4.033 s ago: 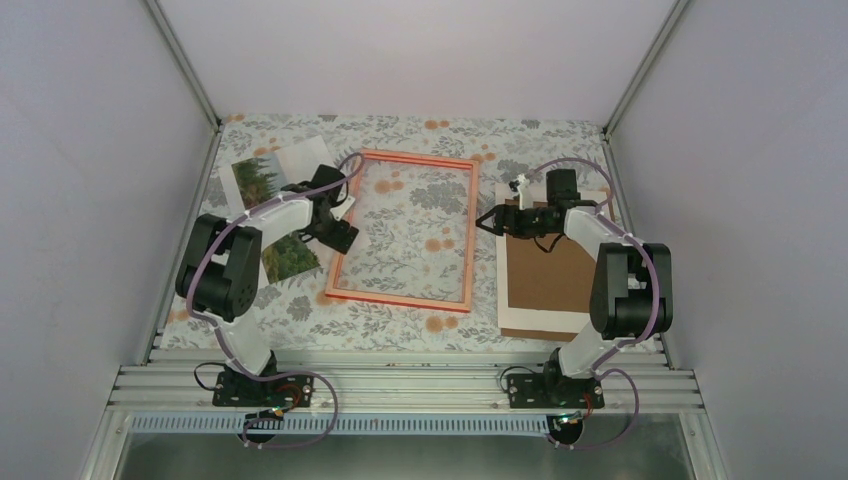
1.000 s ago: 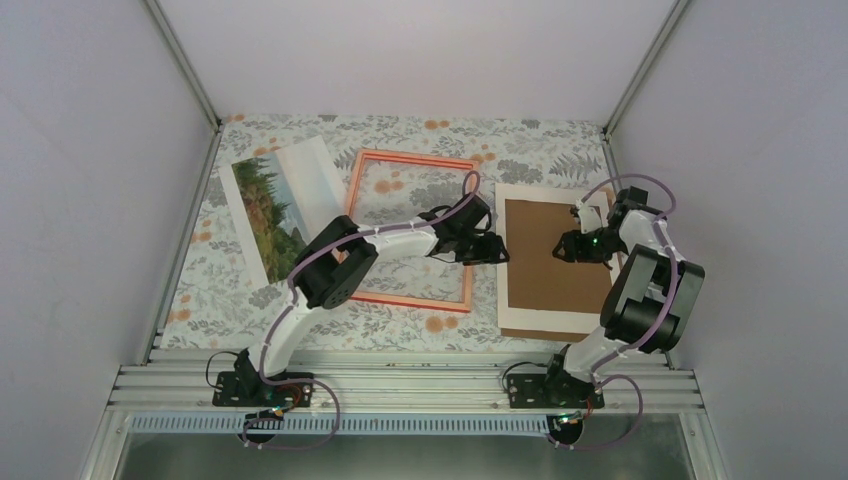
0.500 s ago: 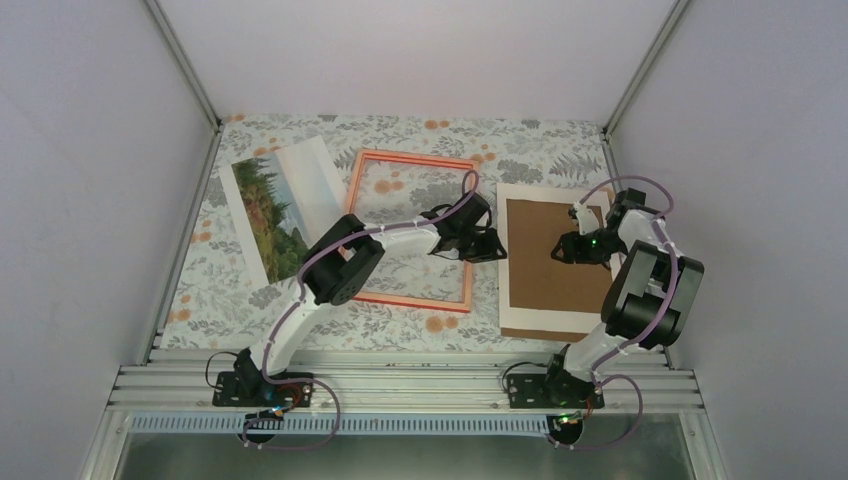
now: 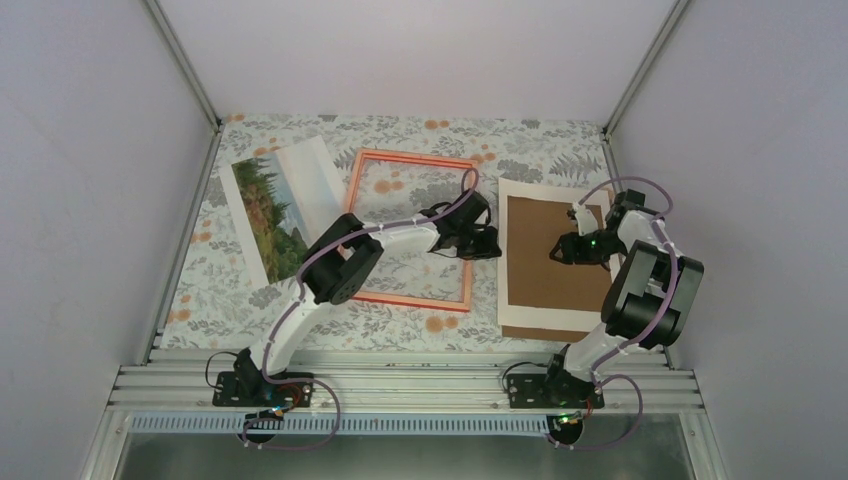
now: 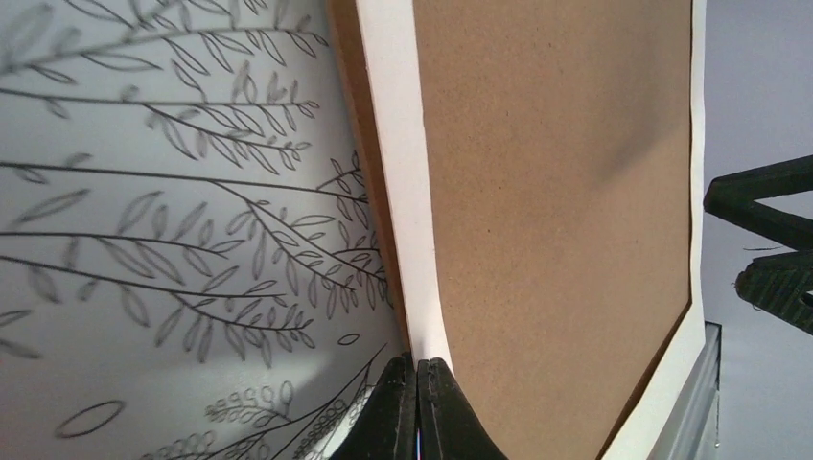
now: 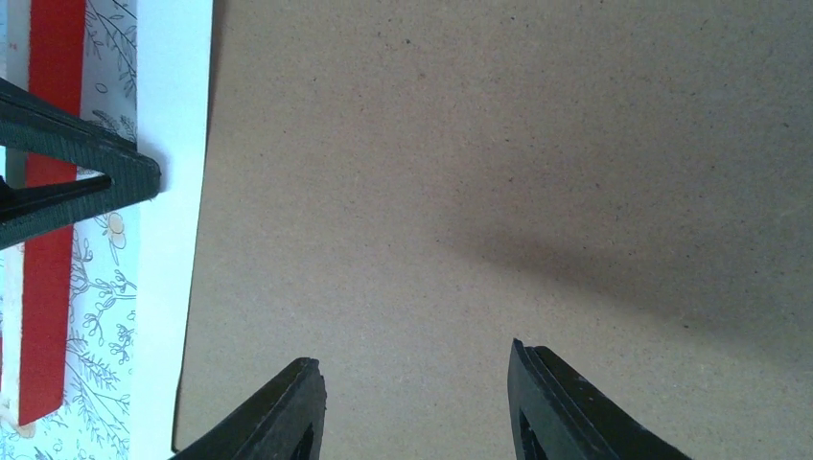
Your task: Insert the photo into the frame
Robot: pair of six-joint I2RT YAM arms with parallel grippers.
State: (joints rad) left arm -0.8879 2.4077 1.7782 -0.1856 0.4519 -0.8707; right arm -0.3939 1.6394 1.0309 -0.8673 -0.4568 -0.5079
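Note:
The photo (image 4: 272,208) lies face up at the far left of the table, touched by neither gripper. The red frame (image 4: 412,159) lies flat in the middle, and my left arm reaches across it. My left gripper (image 4: 494,243) (image 5: 419,362) is shut on the left edge of a white sheet (image 5: 403,172), which curves up slightly where it is pinched. A brown backing board (image 4: 545,275) (image 5: 556,192) lies under that sheet. My right gripper (image 4: 555,250) (image 6: 417,379) hovers open over the board (image 6: 499,172) with nothing between its fingers.
The brown board sticks out below the white sheet at the right, close to the enclosure's right rail. The frame's red edge (image 6: 48,192) and the left gripper's fingers (image 6: 77,182) show at the left of the right wrist view. Flowered cloth covers the table.
The left gripper has closed onto the white sheet's left edge. The right gripper has edged slightly left over the board. Photo and frame have not moved in the last second.

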